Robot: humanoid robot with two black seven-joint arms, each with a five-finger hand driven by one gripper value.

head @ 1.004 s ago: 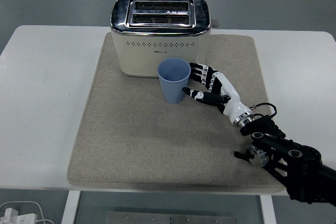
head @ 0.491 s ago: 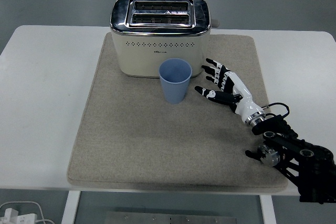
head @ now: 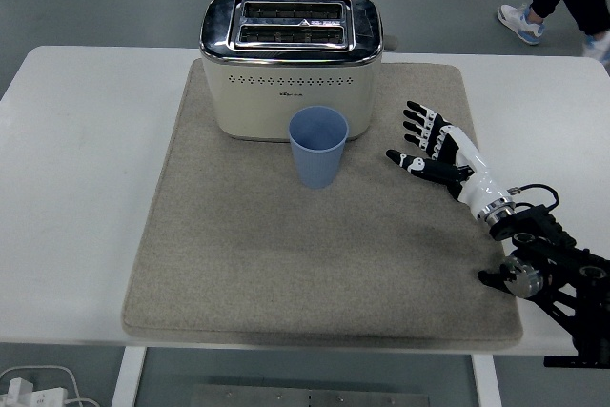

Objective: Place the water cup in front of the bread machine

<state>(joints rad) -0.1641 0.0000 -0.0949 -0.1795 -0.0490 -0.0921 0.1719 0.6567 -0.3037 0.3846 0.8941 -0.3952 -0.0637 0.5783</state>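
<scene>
Standing upright just before the bread machine (head: 291, 59): water cup (head: 317, 146), placed. Right hand (head: 437, 144): fingers spread, empty, right of the cup. Retreat advice: withdraw rightward, clear of it.

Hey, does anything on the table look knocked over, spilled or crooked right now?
Nothing stands out. The blue cup stands upright on the mat in front of the toaster, with no spill around it. The right robot hand hovers open to the cup's right, clear of it.
</scene>
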